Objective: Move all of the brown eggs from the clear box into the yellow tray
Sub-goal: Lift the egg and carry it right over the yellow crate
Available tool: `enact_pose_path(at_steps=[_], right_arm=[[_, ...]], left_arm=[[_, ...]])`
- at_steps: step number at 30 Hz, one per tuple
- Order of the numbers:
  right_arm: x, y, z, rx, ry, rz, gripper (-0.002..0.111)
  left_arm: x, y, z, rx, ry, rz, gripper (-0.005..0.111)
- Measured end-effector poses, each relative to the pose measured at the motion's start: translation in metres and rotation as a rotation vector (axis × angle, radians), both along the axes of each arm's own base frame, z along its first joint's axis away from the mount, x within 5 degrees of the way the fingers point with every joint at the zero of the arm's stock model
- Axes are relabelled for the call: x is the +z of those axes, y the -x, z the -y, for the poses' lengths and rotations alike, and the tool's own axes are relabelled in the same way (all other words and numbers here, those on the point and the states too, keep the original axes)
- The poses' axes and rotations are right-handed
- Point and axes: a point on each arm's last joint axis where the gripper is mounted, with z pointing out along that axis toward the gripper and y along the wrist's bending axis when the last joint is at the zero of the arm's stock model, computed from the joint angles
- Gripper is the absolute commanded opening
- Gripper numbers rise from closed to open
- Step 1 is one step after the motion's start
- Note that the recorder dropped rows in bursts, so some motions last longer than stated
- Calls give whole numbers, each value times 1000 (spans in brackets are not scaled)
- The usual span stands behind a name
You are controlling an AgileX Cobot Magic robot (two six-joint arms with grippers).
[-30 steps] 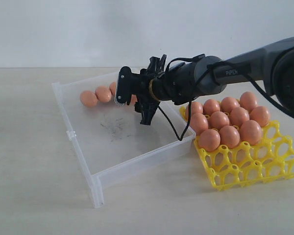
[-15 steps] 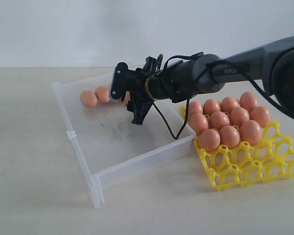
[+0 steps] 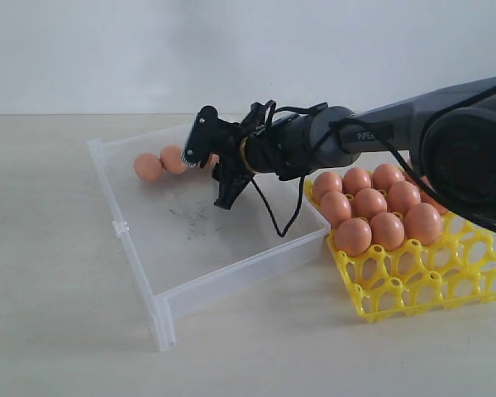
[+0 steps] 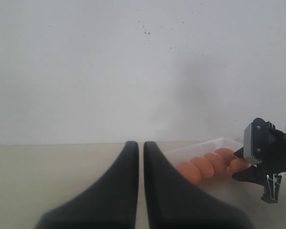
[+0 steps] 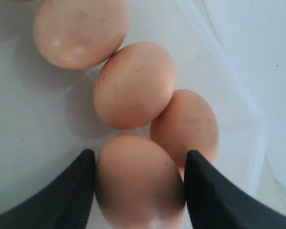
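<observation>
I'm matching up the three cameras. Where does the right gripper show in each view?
Exterior view: the right gripper is left of centre, over the far side of the clear box.
Left wrist view: the gripper is at one end of the row of brown eggs.
Right wrist view: the gripper is close up, fingers either side of one egg.
Shared landmark: that row of brown eggs.

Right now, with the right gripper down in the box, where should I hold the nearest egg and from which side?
Grip the nearest egg across its widest middle, one finger on each long flank, coming in along the line the right gripper is on. Both flanks look free; the neighbouring egg crowds only the far end beside one finger.
</observation>
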Motion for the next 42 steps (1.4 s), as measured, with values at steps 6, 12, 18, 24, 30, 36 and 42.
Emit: enact_pose_path(at_steps=[6, 12, 18, 24, 30, 36, 42], right_arm=[[21, 4, -2, -118, -319, -178, 0], [39, -2, 74, -118, -1049, -549, 0], [22, 23, 126, -4, -1314, -632, 0], [14, 40, 131, -7, -1266, -606, 0], [18, 63, 161, -61, -1228, -555, 0], [26, 97, 209, -174, -1193, -476, 0], [31, 147, 251, -322, -1174, -410, 0]], left_arm=[[0, 0, 0, 0, 0, 0, 4], [0, 0, 0, 0, 0, 0, 4], [0, 0, 0, 0, 0, 0, 4], [0, 0, 0, 0, 0, 0, 4], [0, 0, 0, 0, 0, 0, 4], [0, 0, 0, 0, 0, 0, 4], [0, 0, 0, 0, 0, 0, 4]])
